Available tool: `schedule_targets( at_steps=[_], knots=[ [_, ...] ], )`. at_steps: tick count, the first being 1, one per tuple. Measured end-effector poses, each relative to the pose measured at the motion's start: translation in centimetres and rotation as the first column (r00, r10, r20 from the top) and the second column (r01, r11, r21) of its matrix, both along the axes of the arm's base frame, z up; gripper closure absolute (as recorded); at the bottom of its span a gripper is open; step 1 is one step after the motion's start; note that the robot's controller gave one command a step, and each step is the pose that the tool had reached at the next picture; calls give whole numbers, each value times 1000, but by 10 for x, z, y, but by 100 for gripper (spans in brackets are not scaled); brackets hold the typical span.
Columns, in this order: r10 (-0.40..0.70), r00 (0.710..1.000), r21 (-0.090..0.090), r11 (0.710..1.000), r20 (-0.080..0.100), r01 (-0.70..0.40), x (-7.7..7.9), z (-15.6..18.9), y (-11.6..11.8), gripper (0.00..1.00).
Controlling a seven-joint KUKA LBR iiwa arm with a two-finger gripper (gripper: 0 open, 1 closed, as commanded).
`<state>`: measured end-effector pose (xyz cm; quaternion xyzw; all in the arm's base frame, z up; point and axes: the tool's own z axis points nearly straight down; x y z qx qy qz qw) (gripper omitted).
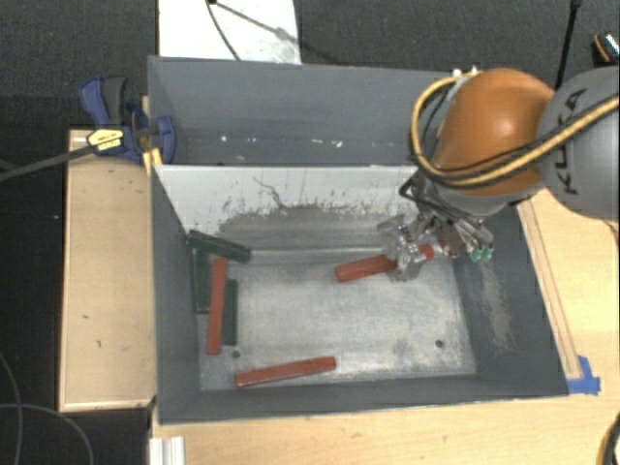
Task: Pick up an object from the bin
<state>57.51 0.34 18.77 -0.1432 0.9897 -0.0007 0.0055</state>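
My gripper (407, 258) is low over the back right part of the bin floor, under the orange dome of the wrist. A red flat stick (363, 270) lies slanted there, and its right end passes between my fingers, with a bit of red showing on their far side. The fingers look shut on this stick. Its left end points toward the middle of the bin.
Another red stick (286, 370) lies along the front of the floor. At the left wall a red stick (216, 306) rests among three dark green sticks (219, 247). The bin's sloping back wall rises just behind the gripper.
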Motion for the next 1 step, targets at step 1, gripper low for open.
schedule_targets(
  at_steps=[1],
  knots=[
    [5,1000,0,1000,-1,-5,-14,73,0,100]
  ],
)
